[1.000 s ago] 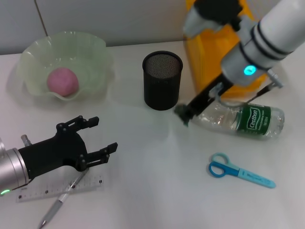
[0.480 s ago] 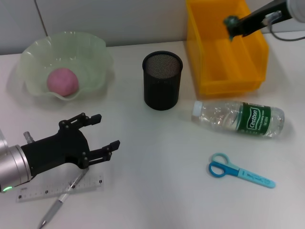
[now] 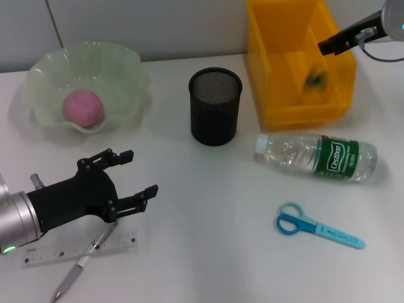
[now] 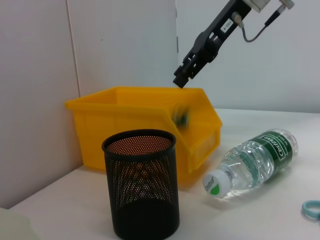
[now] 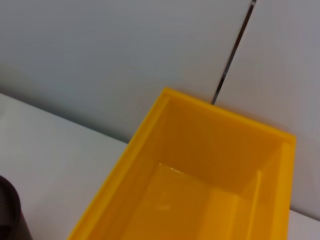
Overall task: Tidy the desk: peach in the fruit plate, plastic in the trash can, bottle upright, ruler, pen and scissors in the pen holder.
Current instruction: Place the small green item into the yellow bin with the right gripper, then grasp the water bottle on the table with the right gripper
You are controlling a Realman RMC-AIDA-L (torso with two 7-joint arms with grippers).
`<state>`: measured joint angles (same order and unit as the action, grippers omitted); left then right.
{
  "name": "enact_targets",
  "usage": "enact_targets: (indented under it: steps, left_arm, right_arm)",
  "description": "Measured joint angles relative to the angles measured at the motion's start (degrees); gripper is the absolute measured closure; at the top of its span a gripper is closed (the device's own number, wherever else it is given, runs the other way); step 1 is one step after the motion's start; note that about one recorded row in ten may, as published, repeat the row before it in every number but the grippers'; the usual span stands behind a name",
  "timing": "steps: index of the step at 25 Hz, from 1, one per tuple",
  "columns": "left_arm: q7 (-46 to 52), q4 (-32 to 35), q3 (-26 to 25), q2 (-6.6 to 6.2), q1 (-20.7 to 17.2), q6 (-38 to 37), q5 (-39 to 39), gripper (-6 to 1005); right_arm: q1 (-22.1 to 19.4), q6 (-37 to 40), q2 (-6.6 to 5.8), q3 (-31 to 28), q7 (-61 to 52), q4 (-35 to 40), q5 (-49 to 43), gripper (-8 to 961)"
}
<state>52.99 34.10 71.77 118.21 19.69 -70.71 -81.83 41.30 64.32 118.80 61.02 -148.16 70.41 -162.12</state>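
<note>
On the plain white desk point(image 3: 208, 208), nearer than the black wire-mesh pen holder point(image 3: 215, 106), the clear plastic ruler point(image 3: 79, 249) and slim silver click pen point(image 3: 82, 265) lie crossed beneath the left gripper point(image 3: 129, 180), whose black fingers are spread and hold nothing; the blue-handled scissors point(image 3: 319, 227) lie apart to the right. The clear green-labelled bottle point(image 3: 315, 156) lies on its side just right of the holder. Farther back, the pink peach point(image 3: 83, 106) sits in the pale-green scalloped fruit plate point(image 3: 126, 63) left of the holder, while to its right a blurred dark piece point(image 3: 314, 79) shows inside the yellow rectangular trash can point(image 3: 303, 113), the right gripper point(image 3: 328, 45) held above its rim, its fingers partly open and still opening.
</note>
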Motion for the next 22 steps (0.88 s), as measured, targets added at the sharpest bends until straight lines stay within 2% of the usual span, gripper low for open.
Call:
enact_targets:
  steps: [7, 11, 12, 13, 14, 17, 19, 22]
  left_arm:
    - [-0.1, 0.0, 0.0, 0.00, 0.0, 0.0, 0.0, 173]
    - [-0.1, 0.0, -0.1, 0.00, 0.0, 0.0, 0.0, 172]
    - [-0.1, 0.0, -0.1, 0.00, 0.0, 0.0, 0.0, 172]
    - [-0.1, 0.0, -0.1, 0.00, 0.0, 0.0, 0.0, 172]
    - [-0.1, 0.0, 0.0, 0.00, 0.0, 0.0, 0.0, 172]
    - [-0.1, 0.0, 0.0, 0.00, -0.1, 0.0, 0.0, 172]
    - [-0.1, 0.0, 0.1, 0.01, -0.1, 0.0, 0.0, 172]
    - [-0.1, 0.0, 0.2, 0.08, -0.1, 0.2, 0.0, 172]
  right_arm:
    - [0.2, 0.0, 0.16, 0.0, 0.0, 0.3, 0.0, 350]
    - [-0.4, 2.4, 0.15, -0.4, 0.0, 3.1, 0.6, 267]
    - [-0.6, 4.0, 0.14, -0.6, 0.0, 4.4, 1.4, 246]
    - [-0.8, 9.9, -0.19, -1.2, 0.1, 8.1, 4.0, 225]
    - [-0.8, 9.9, -0.19, -1.2, 0.1, 8.1, 4.0, 204]
    - [-0.7, 20.6, -1.39, -1.7, 0.4, 13.3, 8.2, 142]
    - [-0.1, 27.0, -1.94, -2.0, 0.8, 15.7, 10.3, 129]
    - [0.6, 34.3, -2.09, -1.6, 3.8, 16.6, 11.4, 109]
